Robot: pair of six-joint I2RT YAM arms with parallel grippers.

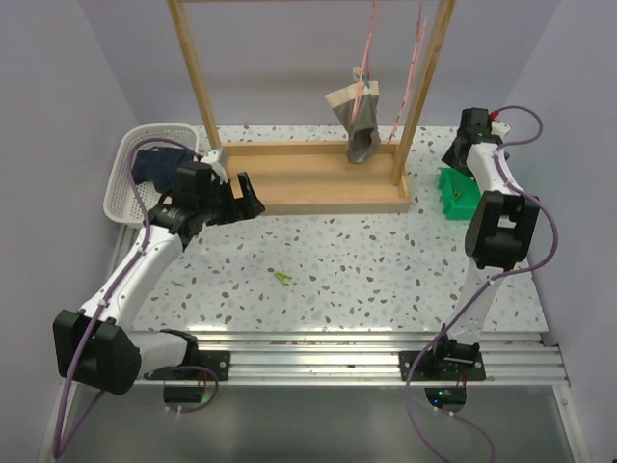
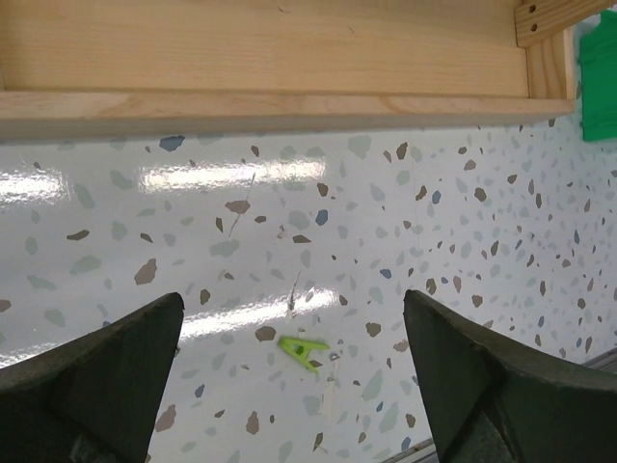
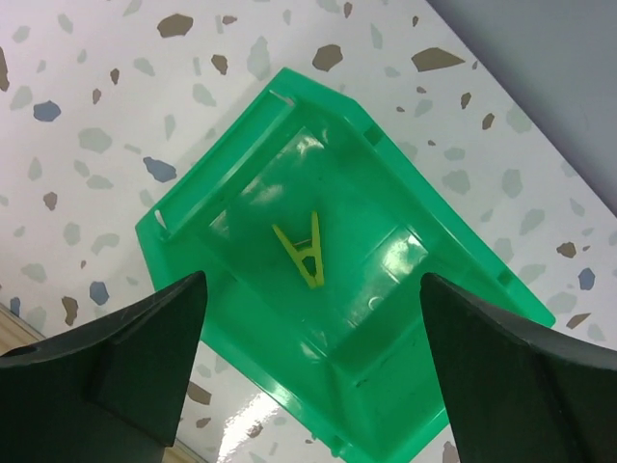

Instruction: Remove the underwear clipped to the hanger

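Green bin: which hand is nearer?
Right. The right hand hovers directly above the green bin; the left hand is across the table, near the white basket.

Bright, sharp — glare on tabletop (image 2: 193, 178)

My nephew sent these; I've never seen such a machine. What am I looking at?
Two robot arms stand at a speckled table. The wide picture looks down from above; the other two come from wrist cameras, the dark shapes being fingers. The left end effector is open above the table, where a green clip lies; the right end effector is open above a green bin holding another clip. Neither holds anything. Grey underwear hangs from the wooden rack; navy underwear lies in the white basket.
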